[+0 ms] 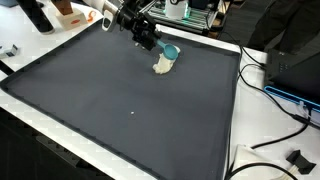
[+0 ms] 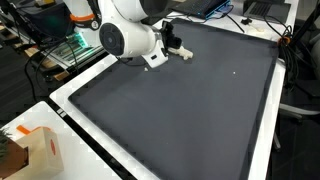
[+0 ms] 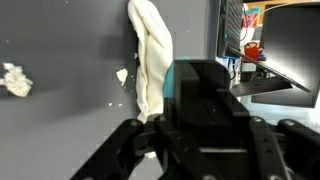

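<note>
My gripper (image 1: 153,44) is near the far edge of the black mat (image 1: 120,100). In the wrist view its black fingers (image 3: 205,95) are drawn together in the middle of the picture. A small teal object (image 1: 171,51) sits right at the fingertips, and only a strip of it (image 3: 168,80) shows beside the fingers. A cream, soft-looking lump (image 1: 163,66) lies on the mat just below the teal object. It appears as a long pale strip (image 3: 150,55) in the wrist view. In an exterior view the gripper (image 2: 176,46) is partly hidden behind the white arm (image 2: 130,35).
A white crumb (image 3: 14,78) and a smaller bit (image 3: 122,75) lie on the mat near the lump. The mat has a white table border (image 1: 232,120). Cables and a black box (image 1: 295,70) are beside it. A cardboard box (image 2: 35,150) stands off the mat's corner.
</note>
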Robot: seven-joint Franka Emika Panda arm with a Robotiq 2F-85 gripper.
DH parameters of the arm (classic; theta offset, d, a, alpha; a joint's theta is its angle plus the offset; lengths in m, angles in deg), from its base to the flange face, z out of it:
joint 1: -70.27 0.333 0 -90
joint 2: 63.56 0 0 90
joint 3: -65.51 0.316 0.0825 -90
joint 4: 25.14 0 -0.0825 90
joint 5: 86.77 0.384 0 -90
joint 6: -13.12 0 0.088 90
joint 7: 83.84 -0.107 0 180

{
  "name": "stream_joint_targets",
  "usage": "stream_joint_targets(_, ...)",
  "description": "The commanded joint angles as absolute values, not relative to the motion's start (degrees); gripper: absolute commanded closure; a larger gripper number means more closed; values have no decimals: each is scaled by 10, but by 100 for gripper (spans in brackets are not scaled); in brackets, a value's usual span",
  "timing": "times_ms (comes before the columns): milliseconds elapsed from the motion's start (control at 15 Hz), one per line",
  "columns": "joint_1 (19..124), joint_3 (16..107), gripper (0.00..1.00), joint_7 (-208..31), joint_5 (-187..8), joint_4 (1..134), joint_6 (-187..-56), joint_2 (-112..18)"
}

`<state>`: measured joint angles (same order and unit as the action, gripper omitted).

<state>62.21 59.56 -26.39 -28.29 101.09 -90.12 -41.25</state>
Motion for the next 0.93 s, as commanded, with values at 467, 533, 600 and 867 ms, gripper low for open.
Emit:
stream_joint_targets(467,636,583,75,-334,-324,1017,-991,-395)
stream_joint_targets(533,638,584,75,-336,-331,1015,-993,-396)
stream_joint_targets(600,640,586,75,-338,-339,1013,-992,-397)
stream_joint_targets(867,649,594,75,-339,-373,999,-993,-397)
